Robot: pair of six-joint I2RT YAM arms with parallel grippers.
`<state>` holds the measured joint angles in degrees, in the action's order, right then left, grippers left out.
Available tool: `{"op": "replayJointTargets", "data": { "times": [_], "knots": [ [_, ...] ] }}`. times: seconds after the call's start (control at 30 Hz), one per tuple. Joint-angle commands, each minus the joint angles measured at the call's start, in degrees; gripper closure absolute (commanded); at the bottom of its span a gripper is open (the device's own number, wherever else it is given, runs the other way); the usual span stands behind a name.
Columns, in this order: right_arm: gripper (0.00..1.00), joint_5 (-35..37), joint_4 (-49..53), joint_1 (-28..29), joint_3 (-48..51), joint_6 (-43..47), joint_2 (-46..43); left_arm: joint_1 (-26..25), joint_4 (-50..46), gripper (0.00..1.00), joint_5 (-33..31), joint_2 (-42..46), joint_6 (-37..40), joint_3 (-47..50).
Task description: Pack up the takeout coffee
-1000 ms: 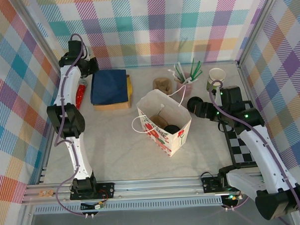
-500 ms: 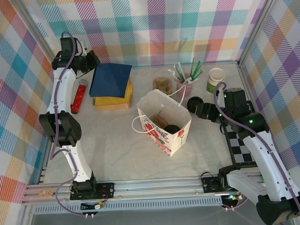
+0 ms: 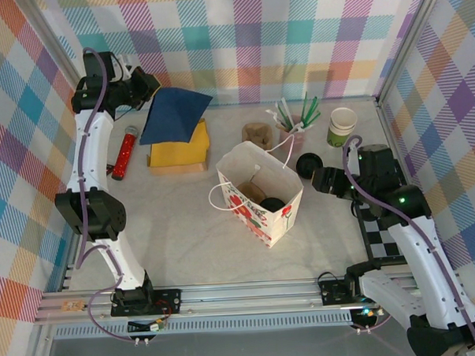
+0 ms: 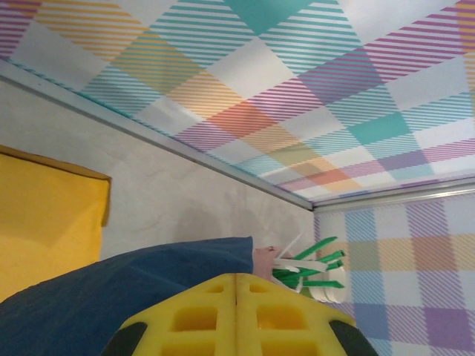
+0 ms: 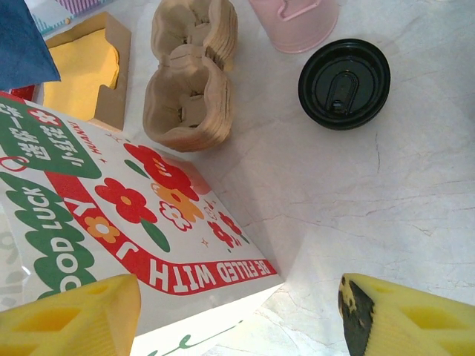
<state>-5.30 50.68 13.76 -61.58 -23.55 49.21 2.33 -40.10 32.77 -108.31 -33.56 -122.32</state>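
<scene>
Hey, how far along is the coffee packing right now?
Looks done: a round black plastic lid, likely the takeout coffee's, shows inside the open flower-printed paper bag. In hand: the left jaws are shut on a dark blue napkin, tilted up off the yellow napkin stack. The right jaws stand open and empty near a second black lid on the table. Left: probably the napkin into the bag.

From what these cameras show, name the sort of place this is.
Probably a robot test cell staged as a café takeout counter: plaid screens on every side, a paper bag, stacked pulp cup carriers and a cup of straws.
</scene>
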Motion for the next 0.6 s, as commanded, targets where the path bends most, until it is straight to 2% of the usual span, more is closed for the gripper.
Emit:
{"op": "replayJointTargets", "data": {
  "times": [0.0,0.3,0.57],
  "knots": [
    [0.29,-1.29,0.39,-0.40,0.41,-0.90,-0.91,-0.22,1.86,1.00,3.17,3.45,-3.53,-0.23],
    [0.30,-1.53,0.69,-0.37,0.41,-1.00,-1.09,2.45,2.64,1.00,-1.53,-0.32,0.17,9.13],
    [0.30,-1.16,0.92,-0.46,1.18,-0.84,-1.37,2.85,1.01,1.00,-8.85,-5.38,4.76,9.00]
  ]
}}
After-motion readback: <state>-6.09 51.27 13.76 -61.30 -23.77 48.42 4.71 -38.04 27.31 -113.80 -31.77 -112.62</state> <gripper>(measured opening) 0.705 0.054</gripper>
